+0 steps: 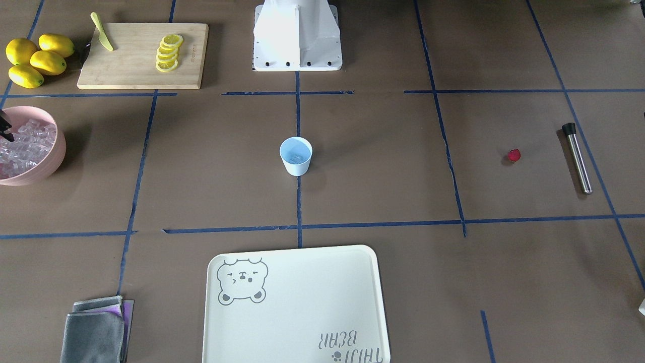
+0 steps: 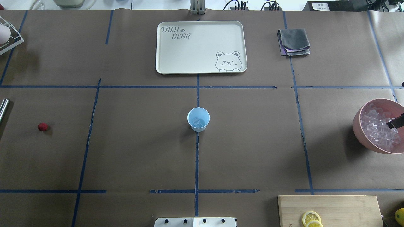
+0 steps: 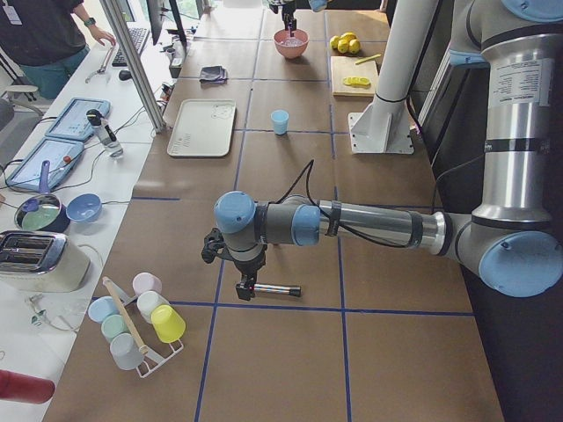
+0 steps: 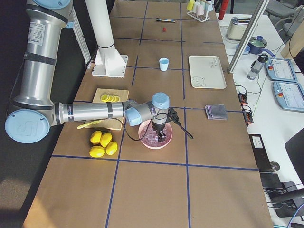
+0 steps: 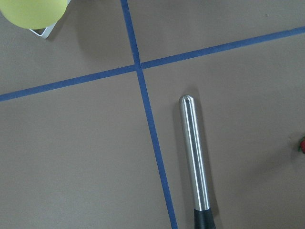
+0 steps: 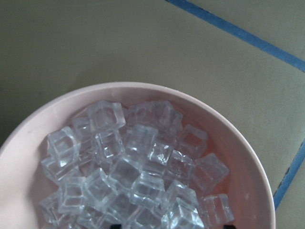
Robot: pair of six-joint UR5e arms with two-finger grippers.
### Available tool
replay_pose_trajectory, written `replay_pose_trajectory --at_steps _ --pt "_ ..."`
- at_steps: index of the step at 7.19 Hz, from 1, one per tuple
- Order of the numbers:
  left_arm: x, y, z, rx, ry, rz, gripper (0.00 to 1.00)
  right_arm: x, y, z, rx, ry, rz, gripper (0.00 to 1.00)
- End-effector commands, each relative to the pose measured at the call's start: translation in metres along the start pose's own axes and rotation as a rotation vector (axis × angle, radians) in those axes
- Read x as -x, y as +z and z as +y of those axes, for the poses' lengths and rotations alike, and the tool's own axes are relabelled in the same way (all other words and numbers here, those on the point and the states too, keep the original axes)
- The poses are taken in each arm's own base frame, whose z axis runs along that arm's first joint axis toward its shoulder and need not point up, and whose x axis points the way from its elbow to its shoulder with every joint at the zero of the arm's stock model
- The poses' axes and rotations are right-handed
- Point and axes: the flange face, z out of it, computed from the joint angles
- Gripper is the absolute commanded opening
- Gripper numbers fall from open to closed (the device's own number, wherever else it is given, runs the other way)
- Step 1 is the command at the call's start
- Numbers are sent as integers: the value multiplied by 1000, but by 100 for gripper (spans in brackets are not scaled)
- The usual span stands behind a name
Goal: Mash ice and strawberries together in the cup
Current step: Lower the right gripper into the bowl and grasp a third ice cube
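Note:
The light blue cup (image 2: 198, 119) stands upright at the table's centre, with a few clear ice cubes (image 2: 197, 122) inside. Many more ice cubes (image 6: 133, 176) fill the pink bowl (image 6: 143, 88) at my right. My right gripper (image 6: 170, 226) hangs open just above that ice, with only its two dark tips showing at the bottom of the wrist view. The strawberry (image 2: 42, 126) lies alone on the table at my far left, beside a steel muddler (image 5: 194, 157). My left gripper (image 3: 246, 283) hovers over the muddler; I cannot tell whether it is open or shut.
A white bear tray (image 2: 164, 47) lies beyond the cup, and a folded grey cloth (image 2: 294, 42) to its right. A cutting board (image 1: 126, 70) holds lemon slices (image 1: 168, 52) and a knife (image 1: 102, 32), with whole lemons (image 1: 38, 59) beside it. A rack of cups (image 3: 141, 321) stands near the left arm.

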Motion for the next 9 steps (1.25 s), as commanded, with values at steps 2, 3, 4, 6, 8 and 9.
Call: replay_pose_trajectory --at_steps 2,3,4,6,8,9 --pt "0 0 0 1 -1 0 100 -1 10 -2 18 -1 0 69" --pt "0 0 0 0 0 0 100 -3 11 -1 19 -1 7 66" --pt "0 0 0 0 0 0 100 -4 12 -1 22 0 8 62" --pt "-1 0 -1 0 3 0 100 -5 13 -1 23 0 9 28" --pt "-1 1 -3 -13 18 -2 100 -4 11 0 21 -5 7 4" --pt "-2 0 -3 -14 21 -2 100 -3 7 -2 13 -10 6 2"
